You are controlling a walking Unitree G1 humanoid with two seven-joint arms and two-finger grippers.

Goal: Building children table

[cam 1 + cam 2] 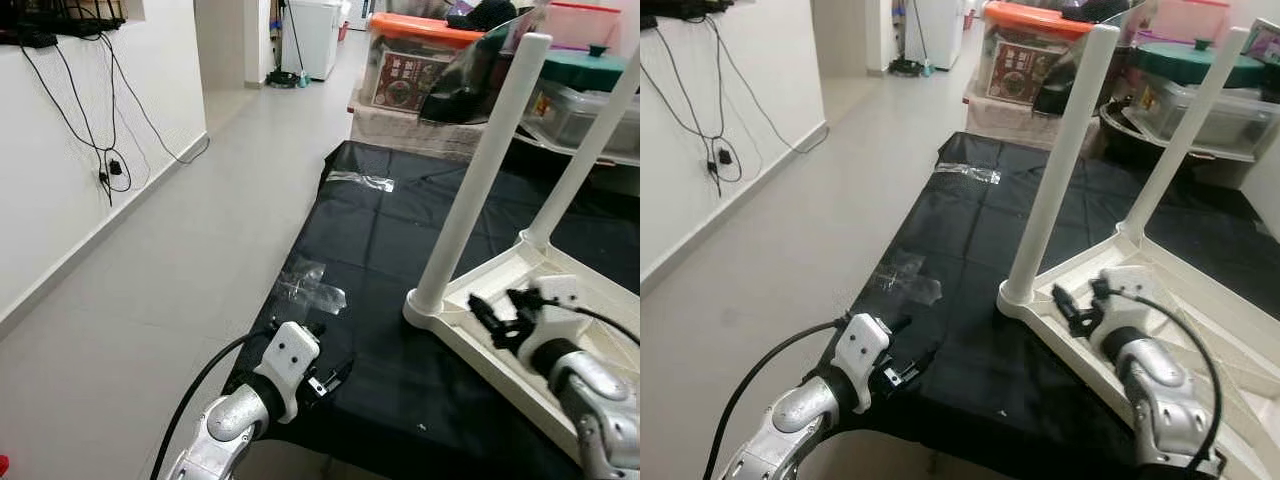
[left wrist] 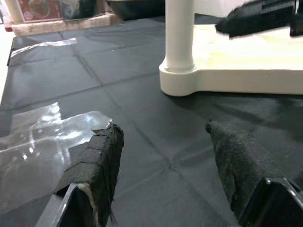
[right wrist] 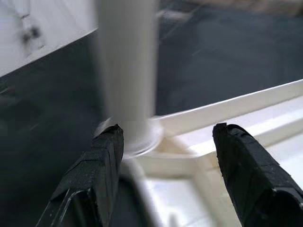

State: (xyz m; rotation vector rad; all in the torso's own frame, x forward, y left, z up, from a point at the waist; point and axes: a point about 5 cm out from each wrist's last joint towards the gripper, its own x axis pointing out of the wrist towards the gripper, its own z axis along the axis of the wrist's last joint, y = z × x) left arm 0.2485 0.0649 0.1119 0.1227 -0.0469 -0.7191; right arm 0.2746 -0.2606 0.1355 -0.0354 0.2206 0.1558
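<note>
A white children's table top (image 1: pixel 500 300) lies upside down on a black sheet (image 1: pixel 400 230). Two white legs stand up from it: a near one (image 1: pixel 480 170) at its corner socket and a far one (image 1: pixel 590 140) behind. My right gripper (image 1: pixel 497 314) hovers open just inside the table's frame, facing the near leg (image 3: pixel 125 71); nothing lies between its fingers (image 3: pixel 94 175). My left gripper (image 1: pixel 332 378) sits low at the sheet's near left edge, open and empty, its fingers (image 2: pixel 97 165) facing the near leg's base (image 2: pixel 179 78).
Clear plastic wrap (image 1: pixel 312 285) lies on the sheet near my left gripper, with another strip (image 1: pixel 362 180) farther back. Storage boxes (image 1: pixel 415 60) and bins crowd the far end. A wall with hanging cables (image 1: pixel 90 110) runs along the left beside grey floor (image 1: pixel 180 260).
</note>
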